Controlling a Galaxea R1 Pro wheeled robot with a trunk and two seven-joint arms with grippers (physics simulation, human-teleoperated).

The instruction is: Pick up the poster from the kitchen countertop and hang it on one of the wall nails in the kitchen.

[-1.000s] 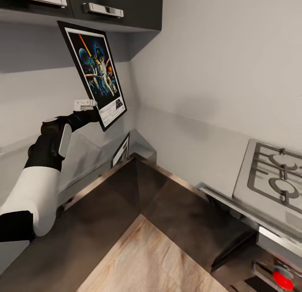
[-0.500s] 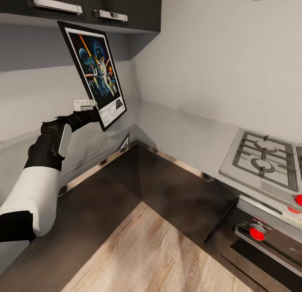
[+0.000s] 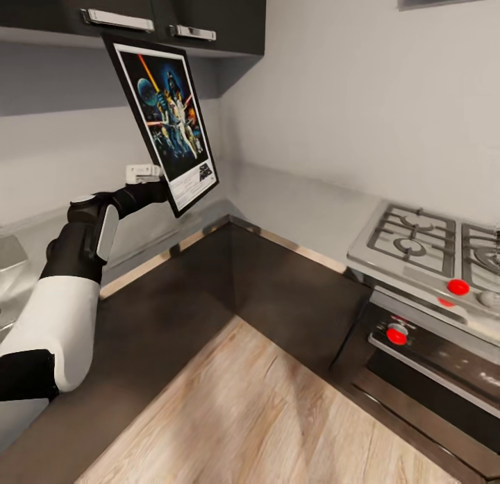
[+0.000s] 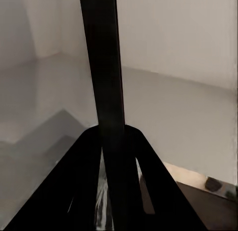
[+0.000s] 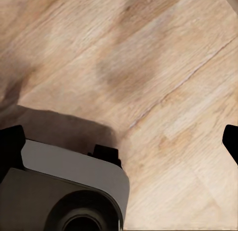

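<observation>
- Head view: the left gripper (image 3: 164, 190) is raised at the left, its jaws closed on the left edge of the poster (image 3: 169, 116), near the bottom corner. The poster stands upright, tilted, in the air above the counter (image 3: 292, 296), its top corner just under the dark wall cabinets (image 3: 173, 12) with metal handles.
- Head view, surroundings: the dark glossy counter runs in an L along the grey walls; a silver gas hob (image 3: 423, 248) sits at the right, with red knobs (image 3: 457, 287) on the oven front below it. Light wooden floor (image 3: 264, 414) lies in the foreground. A steel sink (image 3: 10, 262) shows at the far left edge.
- Left wrist view: the poster's black frame edge (image 4: 106, 92) rises straight up between the two dark fingers (image 4: 74, 186), which press it from both sides. Grey wall and counter corner lie behind.
- Right wrist view: the camera looks down at the wooden floor (image 5: 148, 67), with part of the robot's grey-white body (image 5: 69, 186) below. Dark fingertips (image 5: 11, 144) show at opposite edges, set wide apart, with nothing between them.
</observation>
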